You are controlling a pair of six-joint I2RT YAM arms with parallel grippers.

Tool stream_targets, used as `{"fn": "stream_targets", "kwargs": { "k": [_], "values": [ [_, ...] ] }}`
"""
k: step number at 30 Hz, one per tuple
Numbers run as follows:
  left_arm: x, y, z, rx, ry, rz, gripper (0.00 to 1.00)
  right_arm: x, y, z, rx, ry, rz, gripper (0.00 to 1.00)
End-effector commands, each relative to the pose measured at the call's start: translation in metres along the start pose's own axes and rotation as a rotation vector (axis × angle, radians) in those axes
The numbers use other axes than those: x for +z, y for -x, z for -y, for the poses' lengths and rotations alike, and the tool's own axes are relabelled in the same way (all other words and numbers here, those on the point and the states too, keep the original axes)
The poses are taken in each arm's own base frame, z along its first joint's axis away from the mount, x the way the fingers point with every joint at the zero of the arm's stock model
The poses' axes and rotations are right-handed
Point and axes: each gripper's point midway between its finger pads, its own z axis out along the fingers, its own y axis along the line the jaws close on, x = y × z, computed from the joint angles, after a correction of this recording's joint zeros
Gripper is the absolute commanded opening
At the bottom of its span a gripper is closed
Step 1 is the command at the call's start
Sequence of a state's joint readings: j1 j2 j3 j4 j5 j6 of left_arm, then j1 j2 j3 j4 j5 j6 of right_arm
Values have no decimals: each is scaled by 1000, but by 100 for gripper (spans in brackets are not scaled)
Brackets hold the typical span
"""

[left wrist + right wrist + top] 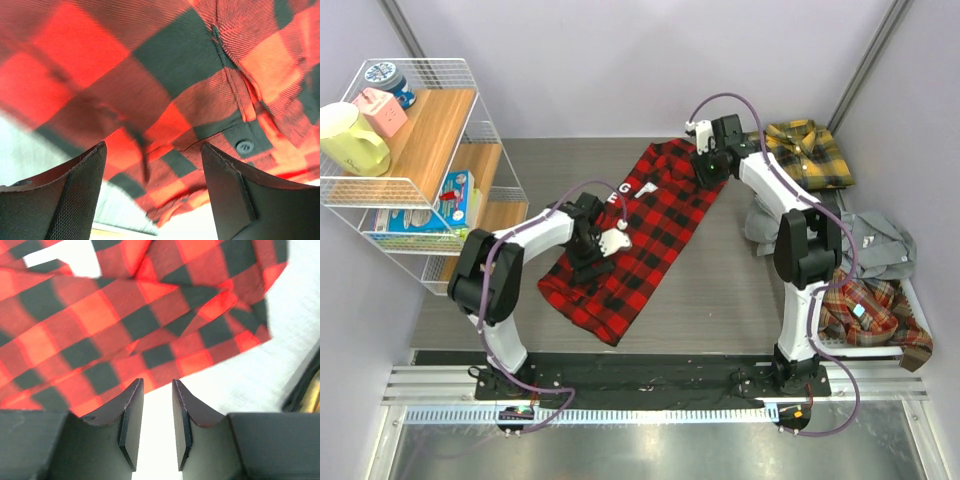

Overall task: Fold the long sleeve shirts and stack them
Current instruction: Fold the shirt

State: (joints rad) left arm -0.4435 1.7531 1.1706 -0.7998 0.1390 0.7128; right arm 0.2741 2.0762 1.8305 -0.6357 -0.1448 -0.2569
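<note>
The red-and-black check shirt lies spread out diagonally on the table, with its white block lettering near the upper middle. My left gripper hovers over the shirt's middle left. In the left wrist view it is wide open and empty, close above the cloth and a button. My right gripper is at the shirt's far right corner. In the right wrist view it stands narrowly apart and empty at the cloth's edge. The yellow-and-black plaid shirt lies at the back right.
A grey shirt and an orange-brown plaid shirt lie in a white bin at the right edge. A wire shelf with a pale yellow jug, boxes and a tin stands at the left.
</note>
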Motion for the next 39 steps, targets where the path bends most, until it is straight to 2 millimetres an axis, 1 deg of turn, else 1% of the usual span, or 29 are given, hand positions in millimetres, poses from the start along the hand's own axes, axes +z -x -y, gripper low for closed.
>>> {"fn": "stream_targets", "kwargs": {
  "k": [1,3,6,9,10,11,12,13,14,15,16,17,18,20,21,22,23,24,26,27,28,29,31,32,33,36,37,38,39],
  "values": [
    [27,-18,13,40,-73,-97,74,-18,-18,-24,81,92,-25,34],
    [33,-16,25,19,-97,-113,73,-21,-29,-29,99,113,-51,34],
    [44,1,65,20,-175,-111,71,-23,-40,-29,105,125,-85,33],
    [48,44,123,133,-258,-80,72,-15,-51,-23,103,116,-114,31],
    [43,66,130,100,-266,-41,71,-11,-54,-20,95,105,-122,31],
    [42,79,143,86,-327,-12,71,-1,-54,-15,92,93,-131,30],
    [39,89,149,81,-344,5,71,6,-54,-12,89,84,-136,29],
    [33,103,147,47,-341,35,72,11,-54,-9,83,74,-141,29],
    [27,108,146,44,-337,59,72,14,-45,-4,65,67,-123,29],
    [21,112,140,35,-331,88,73,26,-50,-2,60,66,-141,29],
    [19,107,139,18,-329,99,74,32,-48,-1,55,63,-139,29],
    [13,108,135,3,-323,126,75,36,-39,3,39,60,-121,29],
    [-3,110,124,-26,-315,189,78,49,-45,1,36,66,-142,29],
    [-15,108,112,-94,-300,240,79,60,-42,2,15,66,-140,29],
    [-27,106,97,-145,-288,284,80,74,-49,-3,-3,78,-161,29],
    [-33,105,89,-176,-277,306,80,79,-49,-5,-10,83,-162,29],
    [-36,102,83,-221,-272,316,81,83,-41,-8,-22,89,-141,29],
    [-41,96,66,-284,-252,335,81,93,-46,-14,-30,102,-154,29],
    [-43,90,51,-366,-241,345,81,100,-36,-20,-47,107,-132,29],
    [-44,82,36,-445,-230,346,80,104,-33,-24,-60,115,-125,29],
    [-44,78,29,-483,-223,342,79,112,-35,-34,-74,126,-132,29],
    [-43,75,20,-520,-208,345,79,114,-25,-35,-82,125,-110,29],
    [-43,66,4,-597,-191,344,79,124,-23,-44,-76,129,-106,29],
    [-42,65,-4,-614,-166,344,78,125,-12,-44,-74,120,-78,29],
    [-41,64,-10,-629,-152,344,78,128,-9,-42,-63,113,-67,29],
    [-37,76,-29,-633,-126,364,78,132,11,-34,-36,67,-16,30],
    [-42,86,-41,-644,-104,388,77,131,17,-30,-31,41,-6,30],
    [-32,89,-47,-658,-113,372,76,123,30,-26,-19,26,30,31],
    [-31,97,-49,-656,-138,388,73,117,38,-24,-15,20,49,32]
  ]
}}
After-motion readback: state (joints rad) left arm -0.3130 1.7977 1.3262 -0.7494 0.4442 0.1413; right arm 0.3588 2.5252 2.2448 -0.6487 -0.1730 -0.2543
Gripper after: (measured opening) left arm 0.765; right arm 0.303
